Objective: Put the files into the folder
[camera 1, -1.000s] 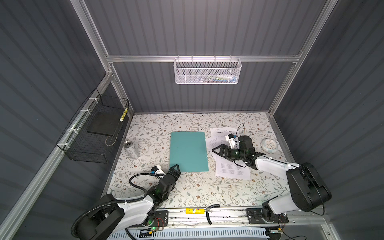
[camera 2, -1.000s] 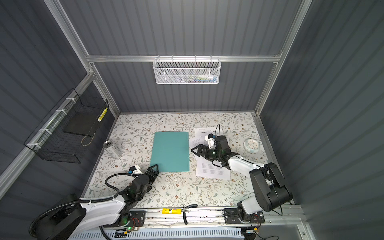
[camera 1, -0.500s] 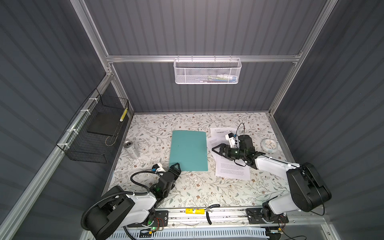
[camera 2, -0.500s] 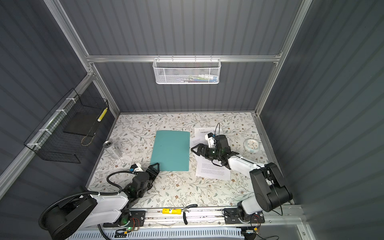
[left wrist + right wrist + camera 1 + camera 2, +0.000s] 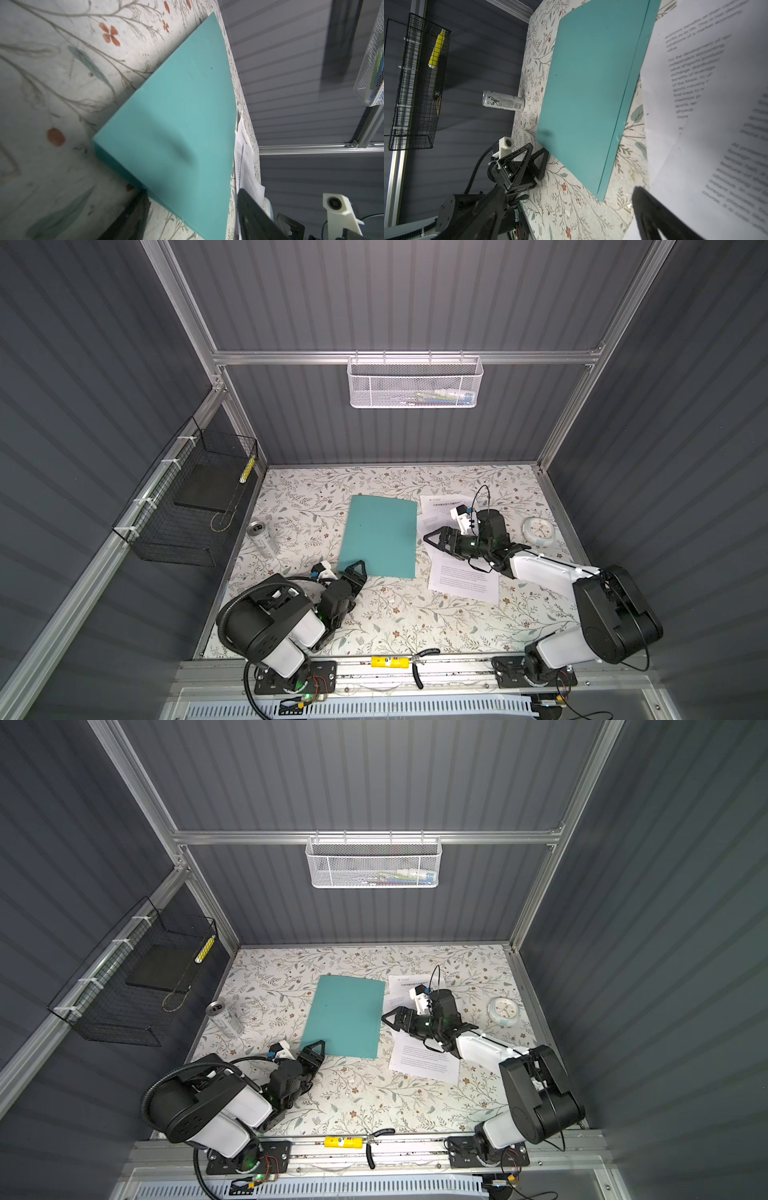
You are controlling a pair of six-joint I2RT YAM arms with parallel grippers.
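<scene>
The teal folder [image 5: 380, 537] [image 5: 345, 1017] lies shut and flat in the middle of the floral table. The files [image 5: 461, 580] [image 5: 424, 1060], white printed sheets, lie fanned just right of it. My left gripper [image 5: 355, 568] [image 5: 315, 1048] is low at the folder's near left corner. In the left wrist view its jaws [image 5: 192, 192] stand open with the folder's [image 5: 182, 108] near edge between them. My right gripper [image 5: 428, 537] [image 5: 386, 1016] hovers open over the files beside the folder's right edge. The right wrist view shows the folder [image 5: 591, 89], the files [image 5: 706, 104] and nothing held.
A drinks can [image 5: 262, 536] stands left of the folder. A round white clock [image 5: 537, 531] lies far right. A black wire basket [image 5: 187, 506] hangs on the left wall and a white mesh basket [image 5: 415, 383] on the back wall. Pliers [image 5: 419, 659] rest on the front rail.
My left gripper has crept forward to the folder's near left corner and its jaws have narrowed a little. The right arm has not moved, but the folder and files have shifted slightly.
</scene>
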